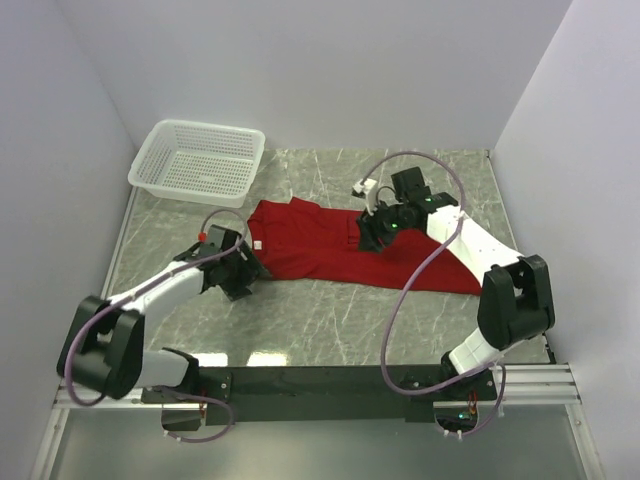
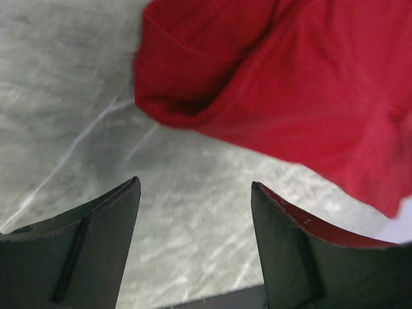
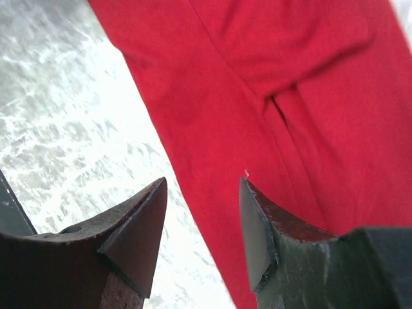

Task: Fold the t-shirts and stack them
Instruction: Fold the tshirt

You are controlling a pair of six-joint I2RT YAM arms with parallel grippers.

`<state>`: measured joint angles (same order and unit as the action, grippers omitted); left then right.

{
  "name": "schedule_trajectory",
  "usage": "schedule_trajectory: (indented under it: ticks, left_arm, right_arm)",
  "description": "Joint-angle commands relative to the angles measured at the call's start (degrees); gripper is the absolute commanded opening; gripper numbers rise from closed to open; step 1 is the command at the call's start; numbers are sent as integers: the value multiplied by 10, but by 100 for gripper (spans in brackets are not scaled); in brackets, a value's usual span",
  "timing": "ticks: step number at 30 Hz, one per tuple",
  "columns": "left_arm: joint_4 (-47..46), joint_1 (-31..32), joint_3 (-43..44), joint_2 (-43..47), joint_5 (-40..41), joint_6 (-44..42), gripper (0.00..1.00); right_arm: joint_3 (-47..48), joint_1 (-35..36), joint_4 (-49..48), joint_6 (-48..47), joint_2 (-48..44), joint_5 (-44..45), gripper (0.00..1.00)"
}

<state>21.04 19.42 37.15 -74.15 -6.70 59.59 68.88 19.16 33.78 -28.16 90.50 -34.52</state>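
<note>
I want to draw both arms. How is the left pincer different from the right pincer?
The left pincer sits at the red shirt's left edge; the right pincer near its middle. Only table shows between the left pincer's fingers; shirt edge between the right pincer's. Both are open.

A t-shirt (image 1: 320, 250) lies spread across the middle of a table (image 1: 330, 320), running from left of centre toward the right and the near side. A basket (image 1: 197, 160) sits at the far left corner, behind the shirt and apart from it. The left gripper (image 1: 245, 272) is just beside the shirt's left end, on its near side. The right gripper (image 1: 370, 238) is over the shirt, right of its middle and toward its far edge.
</note>
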Motion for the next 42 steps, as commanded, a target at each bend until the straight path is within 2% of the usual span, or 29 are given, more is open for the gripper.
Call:
schedule_trajectory:
  ticks: [1,7,13,14,21,26,28,33,36,38,42]
  left_arm:
    - [-45,13,22,-32,55,48,74]
    - [-56,13,33,-72,99,81,67]
    - [-40,-2,47,-92,132,73,58]
    - [-40,-4,48,-95,133,67,51]
    - [-40,-33,60,-110,140,31,29]
    - [-33,-47,73,-108,144,-2,14]
    - [-29,-52,79,-105,143,-11,14]
    - [-19,-54,79,-99,143,-34,11]
    - [-14,-55,72,-94,138,-41,12]
    - [-12,-57,70,-93,139,-46,12]
    - [-14,-67,63,-87,134,-50,13]
  right_arm:
    - [-28,-34,-17,-5,-27,-34,56]
    - [-48,-65,-17,-8,-42,-42,55]
    - [-69,-90,-4,-24,-57,-41,55]
    - [-72,-94,-1,-29,-59,-41,55]
    - [-78,-127,46,-76,-75,-28,54]
    - [-86,-153,128,-186,-81,1,54]
    - [-93,-177,153,-230,-82,19,54]
    - [-97,-230,147,-257,-79,42,55]
    - [-89,-237,116,-226,-56,48,55]
    - [-61,-236,80,-173,-33,46,55]
    - [27,-236,58,-99,69,47,56]
